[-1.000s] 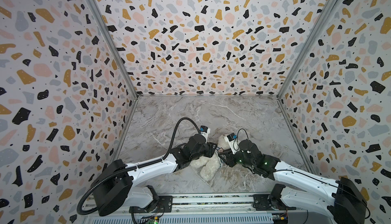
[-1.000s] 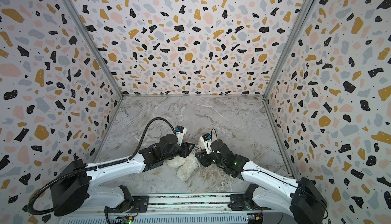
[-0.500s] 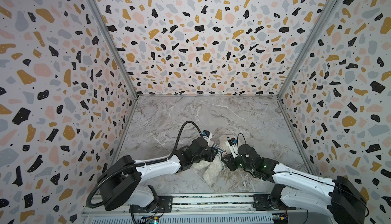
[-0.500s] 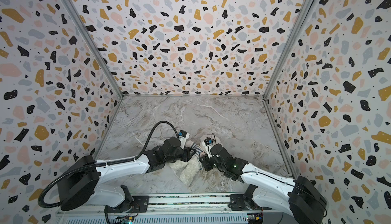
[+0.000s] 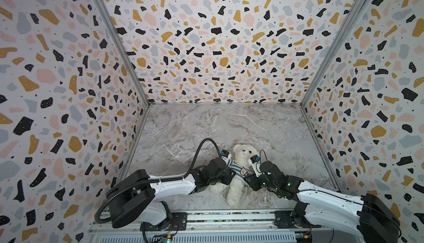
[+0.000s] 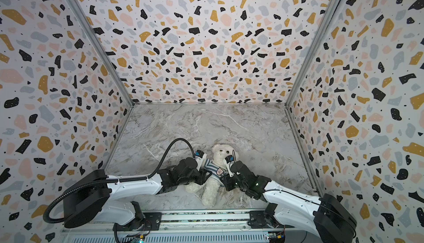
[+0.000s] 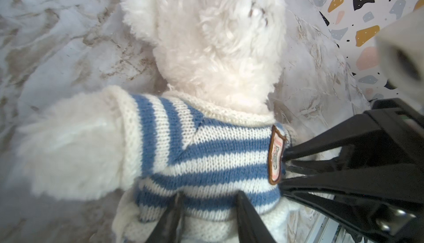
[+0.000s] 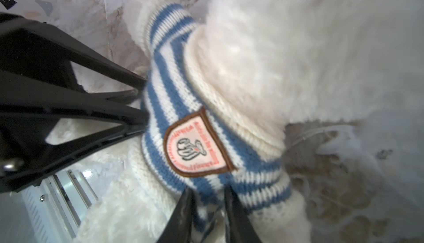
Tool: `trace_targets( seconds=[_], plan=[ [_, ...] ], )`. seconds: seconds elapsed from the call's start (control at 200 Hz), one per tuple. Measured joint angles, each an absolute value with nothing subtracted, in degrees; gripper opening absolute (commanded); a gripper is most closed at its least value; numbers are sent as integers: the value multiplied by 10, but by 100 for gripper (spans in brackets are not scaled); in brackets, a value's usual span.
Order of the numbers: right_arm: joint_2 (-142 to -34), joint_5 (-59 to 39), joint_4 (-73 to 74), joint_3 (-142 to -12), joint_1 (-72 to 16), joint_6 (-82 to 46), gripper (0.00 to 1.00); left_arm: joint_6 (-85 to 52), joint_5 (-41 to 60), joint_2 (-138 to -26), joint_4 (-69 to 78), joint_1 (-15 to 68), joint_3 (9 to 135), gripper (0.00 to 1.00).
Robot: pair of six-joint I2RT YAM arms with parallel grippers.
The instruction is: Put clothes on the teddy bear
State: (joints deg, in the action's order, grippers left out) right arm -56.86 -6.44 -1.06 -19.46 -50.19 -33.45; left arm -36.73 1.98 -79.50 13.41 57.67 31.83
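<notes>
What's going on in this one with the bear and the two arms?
Two robot arms are dressing a fluffy cream-white plush teddy bear that lies face-up on the grey marble-patterned tabletop. A blue-and-white striped knitted sweater is already over its head and chest, with one furry arm through a sleeve. The left pincer is part open at the sweater's lower edge and the right pincer appears to pinch it, one at each side of the bear, seemingly to tug it down.

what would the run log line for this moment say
teddy bear: on its back, striped shirt on torso | left gripper: part open at shirt edge | right gripper: shut on shirt edge
</notes>
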Motion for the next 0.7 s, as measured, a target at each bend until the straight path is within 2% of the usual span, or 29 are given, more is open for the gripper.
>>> trace_targets(
  seconds=[0.415,0.701],
  plan=[
    [-548,-60,-46,-181,-501,-357,24,-388,-1,-766,138,601,286,40],
    [-487,-13,-95,-275,-501,-352,29,-398,-4,-751,124,606,286,40]
  ],
)
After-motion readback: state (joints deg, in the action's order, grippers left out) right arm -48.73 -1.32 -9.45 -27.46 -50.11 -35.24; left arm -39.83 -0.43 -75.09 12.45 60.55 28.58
